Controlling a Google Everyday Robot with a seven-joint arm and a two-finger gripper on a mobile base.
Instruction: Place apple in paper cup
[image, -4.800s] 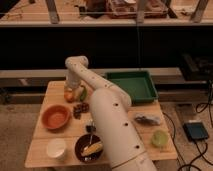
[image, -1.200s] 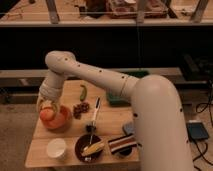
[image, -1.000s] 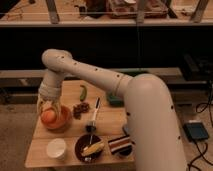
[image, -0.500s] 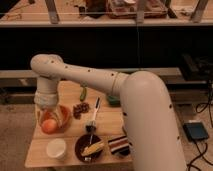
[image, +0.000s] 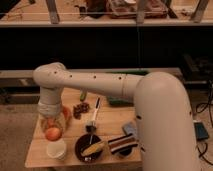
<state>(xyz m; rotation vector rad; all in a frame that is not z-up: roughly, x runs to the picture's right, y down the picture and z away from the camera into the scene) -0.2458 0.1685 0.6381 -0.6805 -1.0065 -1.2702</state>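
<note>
The apple (image: 53, 134), orange-red and round, hangs just above the white paper cup (image: 56, 149) at the table's front left corner. My gripper (image: 51, 128) points down at the end of the white arm and is shut on the apple from above. The fruit leaves most of its fingers in view. The cup stands upright on the wood, with its rim right under the apple.
An orange-red bowl (image: 65, 114) sits just behind the gripper. Right of the cup is a dark brown bowl (image: 89, 149) holding a yellow item, then a snack bag (image: 121, 143). A green pepper (image: 83, 95), a dark cluster (image: 80, 108) and a utensil (image: 94, 117) lie mid-table.
The arm has swung left and toward the table's front, carrying the apple from over the orange-red bowl to just above the paper cup.
</note>
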